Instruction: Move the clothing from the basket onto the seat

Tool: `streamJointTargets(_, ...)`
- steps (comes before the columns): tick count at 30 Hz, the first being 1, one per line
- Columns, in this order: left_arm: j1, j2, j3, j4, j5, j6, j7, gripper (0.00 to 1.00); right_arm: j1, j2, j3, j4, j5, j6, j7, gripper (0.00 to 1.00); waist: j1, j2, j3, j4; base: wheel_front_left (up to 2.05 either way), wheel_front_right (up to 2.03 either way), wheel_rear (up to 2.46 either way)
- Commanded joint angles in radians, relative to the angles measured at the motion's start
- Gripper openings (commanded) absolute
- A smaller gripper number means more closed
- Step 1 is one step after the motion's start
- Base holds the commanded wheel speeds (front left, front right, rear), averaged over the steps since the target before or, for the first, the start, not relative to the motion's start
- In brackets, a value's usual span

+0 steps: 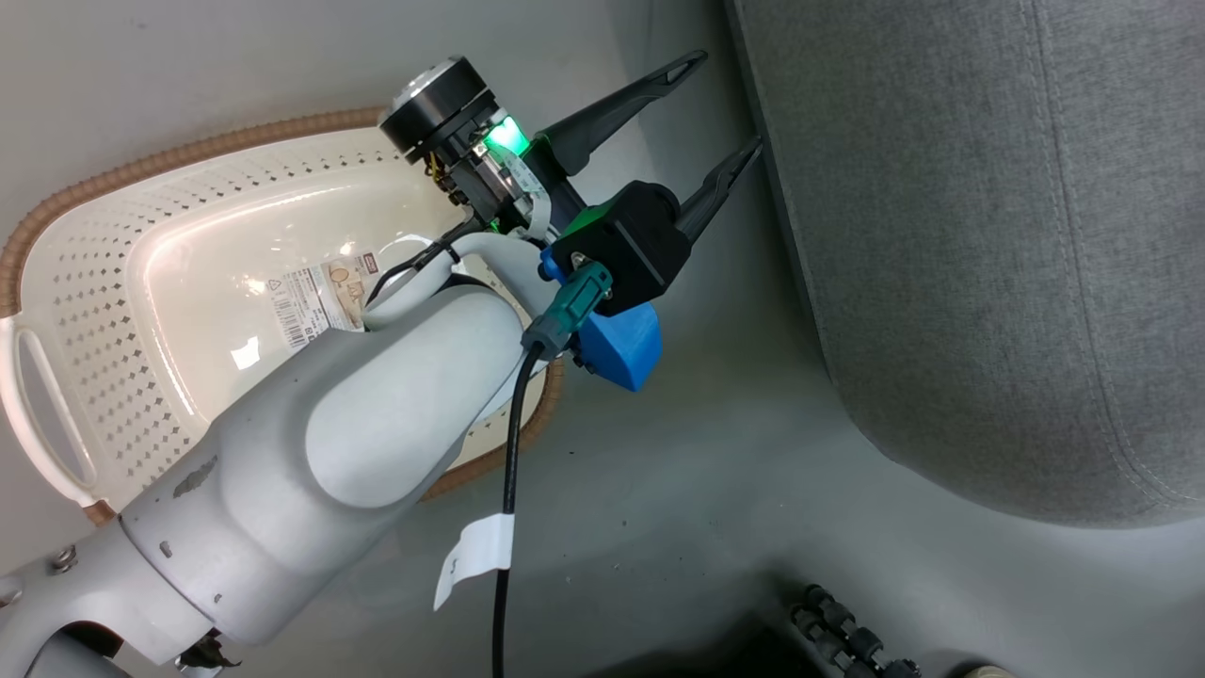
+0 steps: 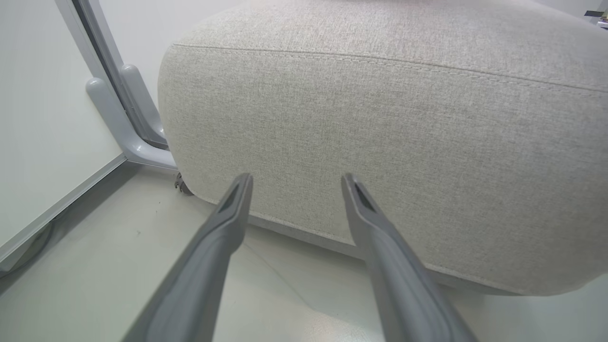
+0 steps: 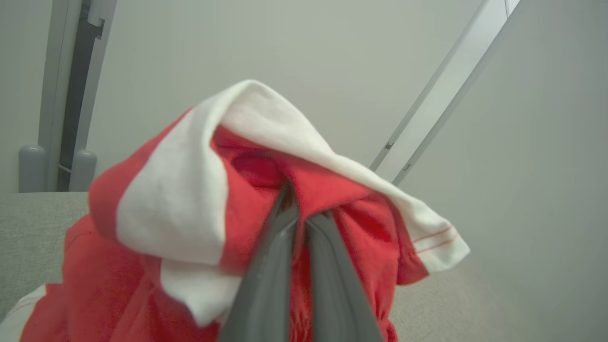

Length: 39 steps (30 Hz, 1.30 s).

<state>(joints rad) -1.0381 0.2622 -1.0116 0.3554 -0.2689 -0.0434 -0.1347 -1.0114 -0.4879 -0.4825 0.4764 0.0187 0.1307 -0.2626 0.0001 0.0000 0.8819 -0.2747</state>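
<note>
Fingers of the right gripper are pinched tight on the clothing, a red bundle with a white band. It is up over the grey seat, and I cannot tell if it touches. Fingers of the left gripper are spread wide and hold nothing, above the floor between the basket and the seat. I think the best way now is to go down gently, rest the bundle on the seat well back from its edge, then let go so nothing slides off. Count: one basket, with no cloth in the part I can see; one seat; two grippers; one red bundle, maybe one piece or two, I cannot tell.
</note>
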Motion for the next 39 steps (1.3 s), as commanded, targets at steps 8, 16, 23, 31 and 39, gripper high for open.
streamJointTargets(8,-0.016,0.008,-0.005,-0.014,-0.001,0.014,-0.001,1.00,0.060,0.093,-0.026,0.079,-0.026,0.000,-0.003,0.00,-0.0001,0.0000,0.015,0.017,0.00,0.00,0.00)
streamJointTargets(16,0.004,0.012,-0.007,0.001,-0.013,0.023,-0.023,1.00,0.107,0.130,-0.064,0.035,-0.006,0.000,-0.004,1.00,-0.0001,0.0000,-0.036,0.007,0.00,0.00,0.00)
streamJointTargets(23,0.042,-0.008,-0.008,0.039,-0.039,0.032,-0.073,1.00,0.208,0.131,-0.051,-0.038,0.021,0.000,-0.003,1.00,-0.0001,0.0000,-0.140,0.006,0.00,0.00,0.00)
streamJointTargets(31,0.107,-0.029,0.047,0.090,-0.094,0.058,-0.123,1.00,0.345,0.168,0.040,-0.137,0.024,0.000,-0.003,1.00,-0.0001,0.0000,-0.281,0.022,0.00,0.00,0.00)
streamJointTargets(39,0.217,-0.025,0.189,0.052,-0.127,0.099,-0.131,1.00,0.471,0.244,0.223,-0.224,0.011,0.000,-0.004,1.00,-0.0001,0.0000,-0.427,0.068,0.00,0.00,0.00)
